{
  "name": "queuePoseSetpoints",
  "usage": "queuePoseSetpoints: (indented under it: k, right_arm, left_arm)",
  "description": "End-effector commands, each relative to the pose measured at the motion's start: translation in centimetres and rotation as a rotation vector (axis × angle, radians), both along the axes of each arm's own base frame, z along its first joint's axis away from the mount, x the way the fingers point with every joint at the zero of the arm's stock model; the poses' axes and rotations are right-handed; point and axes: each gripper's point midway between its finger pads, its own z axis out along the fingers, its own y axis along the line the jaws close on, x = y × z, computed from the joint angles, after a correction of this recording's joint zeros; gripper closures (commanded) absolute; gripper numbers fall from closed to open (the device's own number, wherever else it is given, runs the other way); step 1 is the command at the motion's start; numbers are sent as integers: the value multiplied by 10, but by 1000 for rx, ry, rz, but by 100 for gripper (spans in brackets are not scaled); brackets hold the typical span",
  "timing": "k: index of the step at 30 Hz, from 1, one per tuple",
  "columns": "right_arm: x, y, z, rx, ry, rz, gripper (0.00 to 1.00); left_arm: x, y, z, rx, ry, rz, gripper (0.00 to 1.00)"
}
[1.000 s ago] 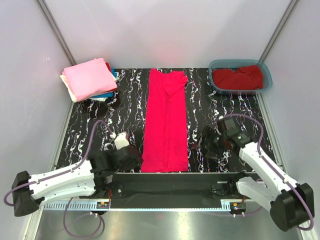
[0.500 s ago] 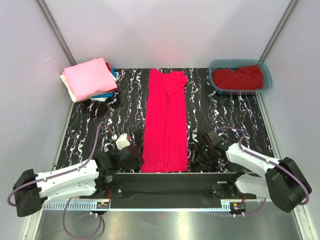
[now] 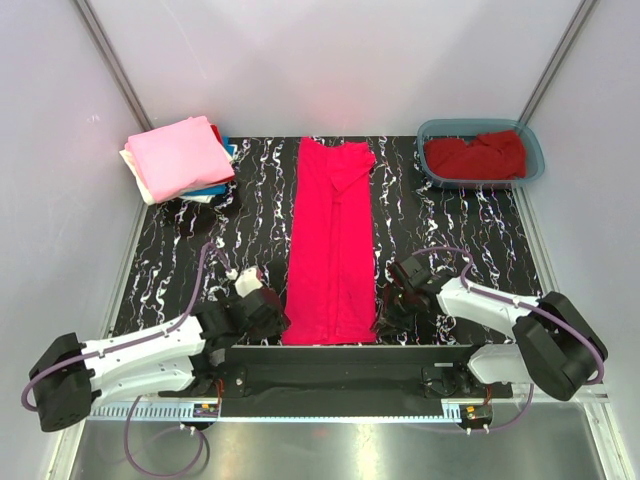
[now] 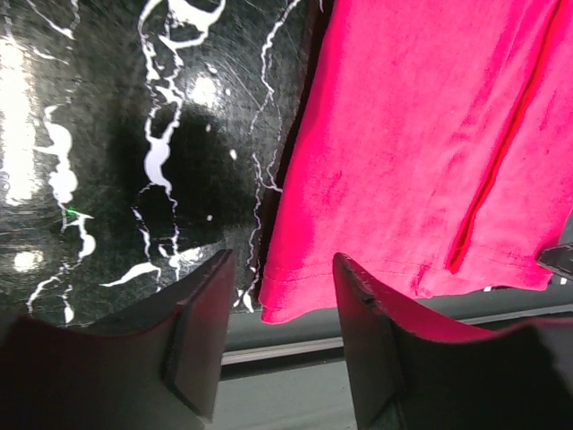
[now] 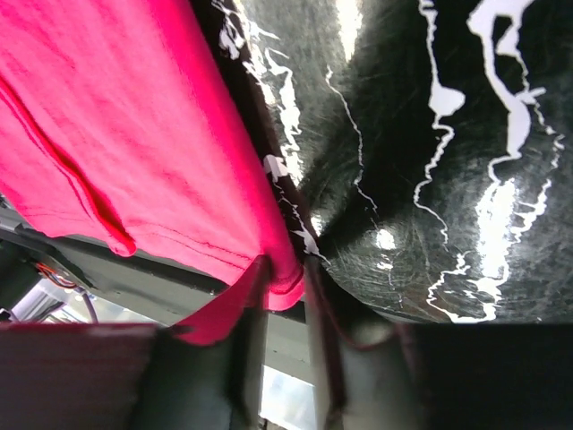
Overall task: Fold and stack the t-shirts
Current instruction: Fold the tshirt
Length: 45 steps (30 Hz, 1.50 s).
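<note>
Down at the near edge, the left gripper (image 4: 285, 269) sat low over the black white-veined marbled table (image 3: 450, 230) with its jaws spread. The near left corner of the bright pinkish-red cotton t-shirt (image 4: 412, 161) lay flat on the table, right in the gap between the two dark fingers (image 4: 201, 331), not gripped. From above, that gripper (image 3: 268, 312) was tucked just beside the shirt's left edge.

Over on the right, the right gripper (image 5: 282, 269) had its jaws drawn narrow. They pinched the shirt's near right corner, where the stitched hem bunched between the fingers (image 5: 246, 340) and a flap of red cloth spilled down the left one. In the overhead view that gripper (image 3: 388, 310) pressed against the shirt's right edge.

The shirt itself (image 3: 332, 240) ran as a long narrow strip down the middle of the table, from near edge to far edge. It was smooth, with a lengthwise fold line along its centre and a sleeve folded in at the far end.

Far left, a stack of folded shirts rested on the table corner: a light pink shirt (image 3: 180, 155) on top, cream (image 3: 135, 180) and blue (image 3: 212, 188) ones peeking out beneath. Far right, a darker red crumpled shirt (image 3: 475, 155) filled the teal plastic tub (image 3: 535, 150).
</note>
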Motion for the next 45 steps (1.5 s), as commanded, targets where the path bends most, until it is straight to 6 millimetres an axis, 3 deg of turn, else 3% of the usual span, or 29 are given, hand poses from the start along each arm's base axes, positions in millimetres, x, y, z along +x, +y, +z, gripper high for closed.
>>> queuePoseSetpoints:
  k: [1, 6, 23, 27, 34, 38, 42, 45]
  right_arm:
    - [6, 3, 5, -14, -41, 20, 73]
    - [6, 3, 4, -11, -47, 20, 96]
    - [7, 2, 3, 0, -67, 16, 100]
    - [7, 1, 5, 1, -77, 17, 100]
    - [-1, -19, 15, -60, -96, -13, 100]
    - [-16, -31, 26, -62, -89, -29, 100]
    - [-26, -32, 43, -16, -98, -23, 100]
    - [-29, -30, 54, 14, -101, -18, 100]
  left_arm:
    - [1, -11, 2, -48, 3, -14, 49]
    - [-1, -12, -2, -43, 30, -5, 52]
    - [-14, -20, -15, -32, 90, -43, 63]
    - [-11, -26, -16, -32, 80, -73, 97]
    - [-25, -46, 0, -69, 80, -122, 100]
    - [-37, -58, 22, -61, 71, -125, 100]
    - [-50, -65, 34, -41, 74, -157, 100]
    - [-48, -72, 49, -56, 58, -165, 100]
